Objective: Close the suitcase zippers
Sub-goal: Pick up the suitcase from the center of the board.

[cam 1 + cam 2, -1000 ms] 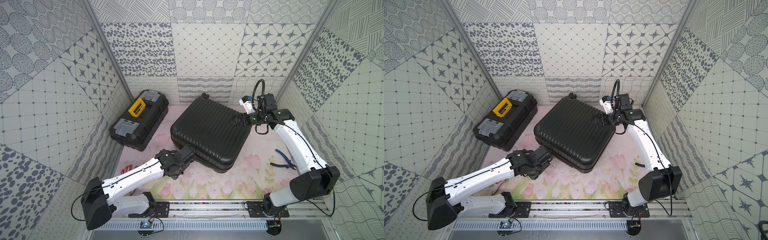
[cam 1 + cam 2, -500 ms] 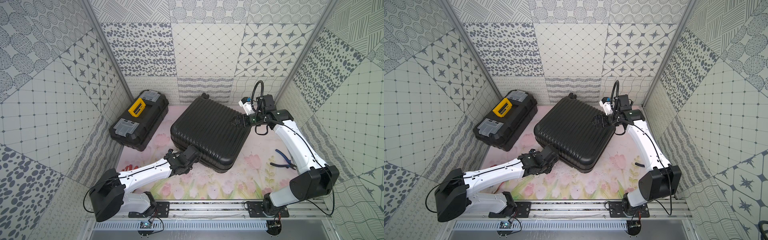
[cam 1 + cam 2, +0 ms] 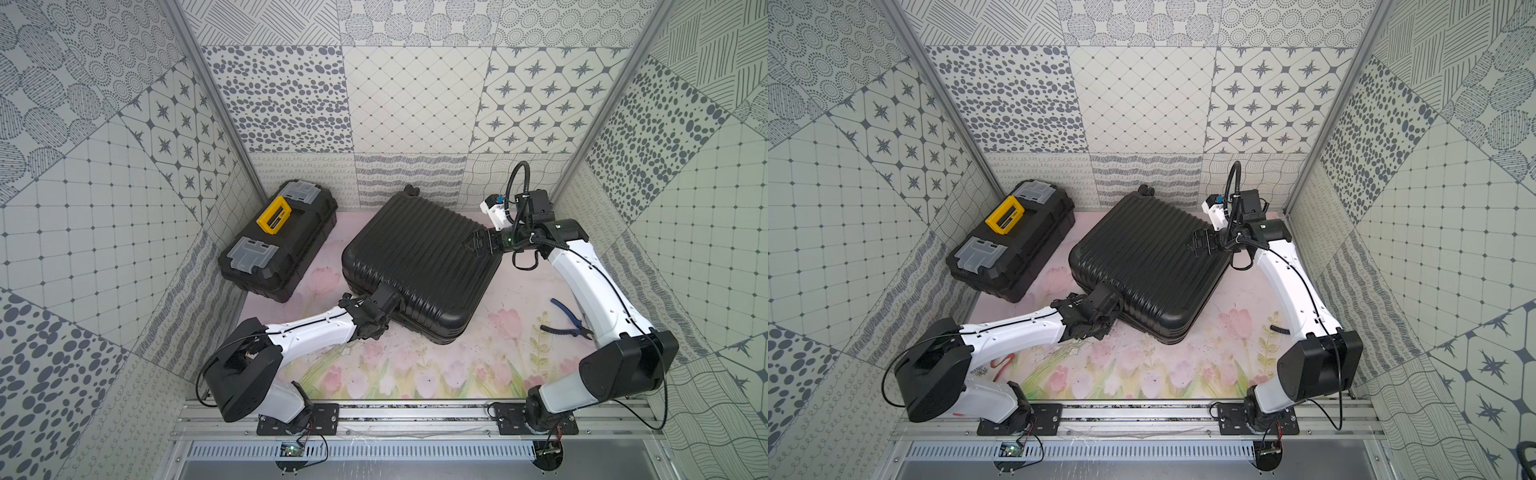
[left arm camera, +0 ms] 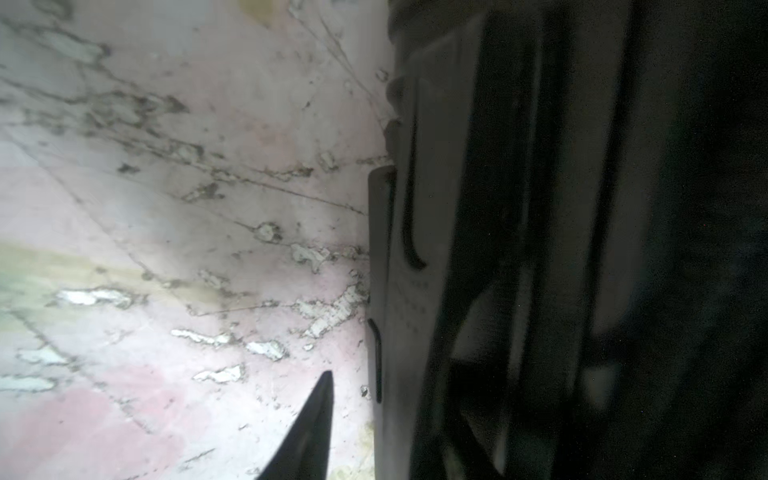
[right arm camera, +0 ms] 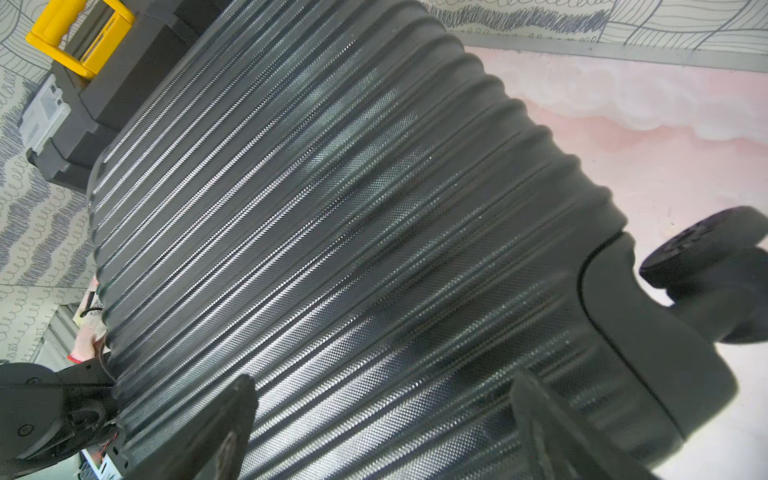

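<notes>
The suitcase [image 3: 419, 257] lies flat mid-mat, shells together, right of the toolbox [image 3: 278, 241]. The left gripper [image 3: 390, 291] meets its near-left edge; whether it grips anything, I cannot tell. The right gripper [image 5: 382, 386] is spread wide over the far-right corner, beside 1 wheel [image 5: 702, 245].

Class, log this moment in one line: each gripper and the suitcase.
left gripper: at near edge of suitcase, opening unclear | right gripper: open, over its ribbed top | suitcase: lying flat, shells together
</notes>
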### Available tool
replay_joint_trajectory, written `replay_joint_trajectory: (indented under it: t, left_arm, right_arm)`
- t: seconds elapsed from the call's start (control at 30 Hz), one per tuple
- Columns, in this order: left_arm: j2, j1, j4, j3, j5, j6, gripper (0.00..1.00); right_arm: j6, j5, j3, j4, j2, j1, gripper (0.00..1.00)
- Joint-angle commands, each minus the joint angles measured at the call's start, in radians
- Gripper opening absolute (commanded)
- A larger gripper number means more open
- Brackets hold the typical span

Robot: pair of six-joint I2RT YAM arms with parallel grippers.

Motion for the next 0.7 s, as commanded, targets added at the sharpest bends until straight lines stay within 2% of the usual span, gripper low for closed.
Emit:
replay_joint_trajectory:
  t: [0.0,0.1,0.17,0.27,0.4,0.53,0.67]
  left_arm:
    - [0.052,0.036,-0.046,0.004,0.056,0.134,0.22]
    - [0.036,0.068,-0.123,0.023,0.069,0.242,0.06]
    - [0.022,0.098,-0.155,0.04,0.087,0.348,0.0]
    - [0.014,0.156,-0.263,0.08,0.105,0.545,0.0]
    - [-0.002,0.24,-0.375,0.166,0.057,0.851,0.0]
    - [-0.041,0.322,-0.371,0.222,0.05,1.127,0.0]
    - [-0.024,0.451,-0.285,0.228,0.212,1.282,0.0]
  right_arm:
    - [-0.028,0.003,-0.009,0.008,0.009,-0.016,0.98]
    - [-0.028,-0.005,-0.006,0.001,0.006,-0.034,0.98]
    - [-0.028,-0.006,-0.009,0.0,-0.001,-0.041,0.98]
    - [-0.028,-0.015,-0.028,-0.002,-0.025,-0.043,0.98]
    - [-0.019,-0.03,-0.086,0.0,-0.081,-0.043,0.98]
    - [0.012,-0.069,-0.141,-0.006,-0.143,-0.044,0.98]
    - [0.036,-0.124,-0.223,0.033,-0.231,-0.044,0.98]
